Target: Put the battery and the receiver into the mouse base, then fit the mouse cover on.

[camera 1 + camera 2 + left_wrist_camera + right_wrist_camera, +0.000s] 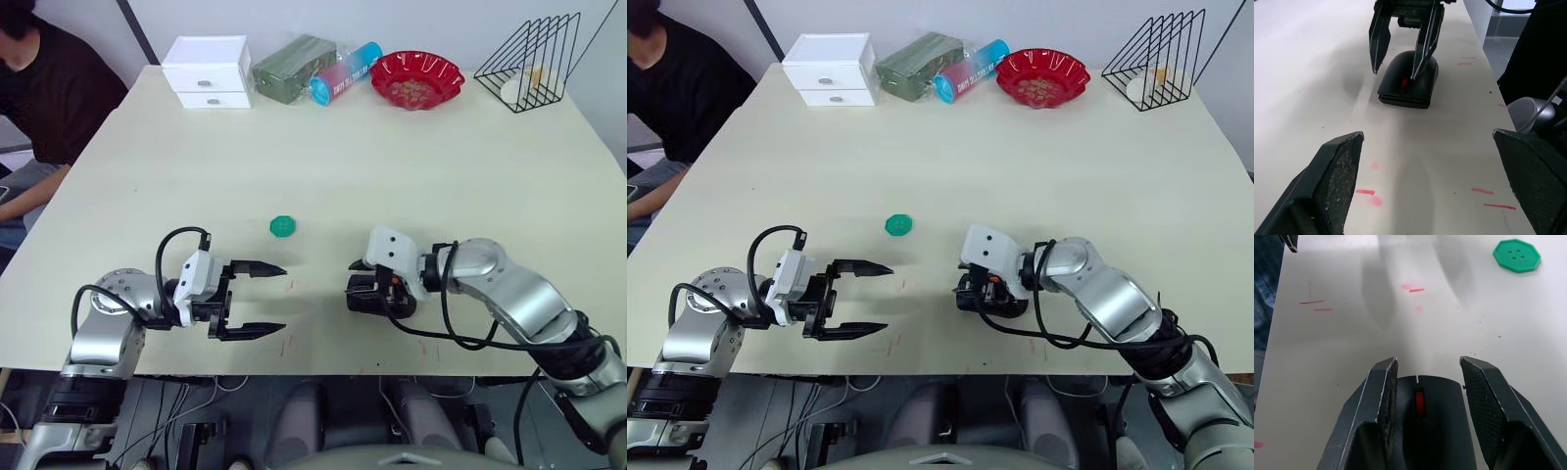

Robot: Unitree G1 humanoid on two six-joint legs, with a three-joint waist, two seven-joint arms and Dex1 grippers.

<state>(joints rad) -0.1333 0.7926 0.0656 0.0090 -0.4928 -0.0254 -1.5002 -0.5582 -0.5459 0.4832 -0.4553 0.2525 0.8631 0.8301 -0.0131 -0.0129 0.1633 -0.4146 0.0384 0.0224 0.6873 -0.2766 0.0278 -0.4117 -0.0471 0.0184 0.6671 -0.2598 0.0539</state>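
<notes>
The mouse [1409,81] sits near the tabletop's front edge, a bit right of centre, w/ the right gripper [1425,382] straddling it: jaws partly open, one finger along each flank, close to the sides or touching, can't tell which, so not clearly clamped. Its long axis runs roughly left-right along the front edge, wheel end pointing at the left gripper [257,299], rear end tucked under the right wrist. It looks like a closed body: smooth black top, red scroll wheel [1420,403] in a central slot, flat front face, no open bay visible, so the mouse cover may already be on — a judgement only. Battery and receiver can't be made out. The left gripper hovers low near the front edge, well apart from the mouse, jaws wide open and empty, fingertips aimed straight at the wheel end. So the right arm is much nearer; any left-arm move is a straight run rightward along the front edge. A green eight-sided button [283,226] lies further in from the front edge, between the two grippers. Faint red marks [1367,192] dot the tabletop [323,166] between the left gripper and the mouse.
</notes>
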